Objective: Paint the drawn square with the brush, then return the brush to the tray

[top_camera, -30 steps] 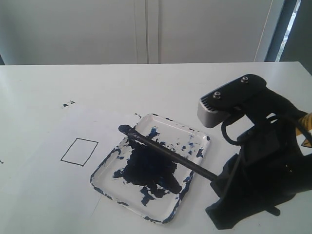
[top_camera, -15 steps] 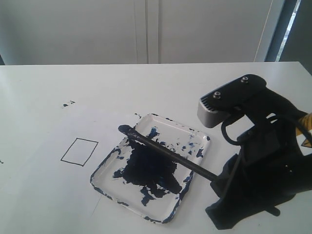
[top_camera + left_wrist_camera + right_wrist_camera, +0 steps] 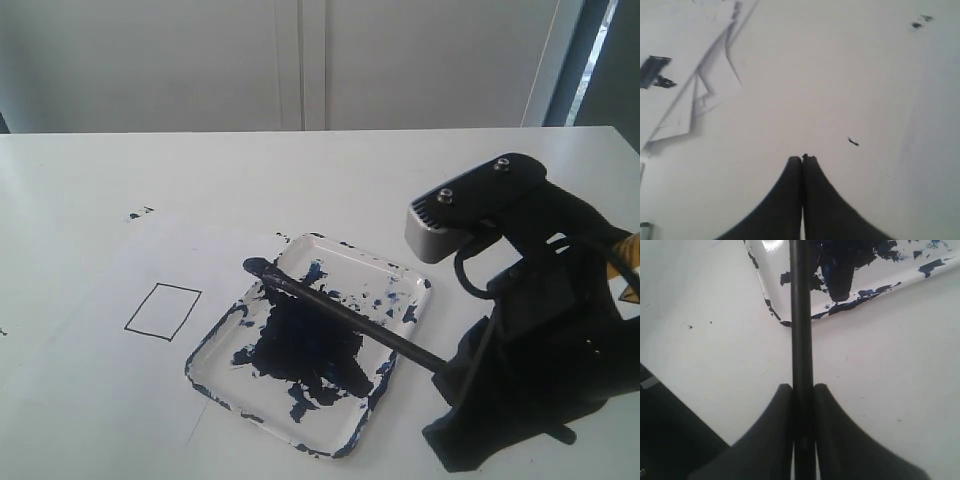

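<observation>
The clear tray [image 3: 405, 275], smeared with dark blue paint, lies mid-table; its corner [image 3: 771, 275] shows in the right wrist view. The black brush [image 3: 345, 318] stretches across the tray, its loaded tip [image 3: 256, 267] over the far left rim. My right gripper [image 3: 448, 372] is shut on the handle end at the tray's right; the shaft [image 3: 801, 315] runs between its fingers [image 3: 777, 410]. The drawn square [image 3: 163, 310] is a blank black outline on the paper left of the tray. My left gripper [image 3: 802, 159] is shut on nothing above white table, out of the exterior view.
A white paper sheet [image 3: 110, 340] lies under the square and tray. Small paint specks [image 3: 140, 213] mark the table at far left. Folded white paper [image 3: 695, 100] and a dark speck [image 3: 853, 142] show in the left wrist view. The right arm's bulk [image 3: 540, 300] fills the lower right.
</observation>
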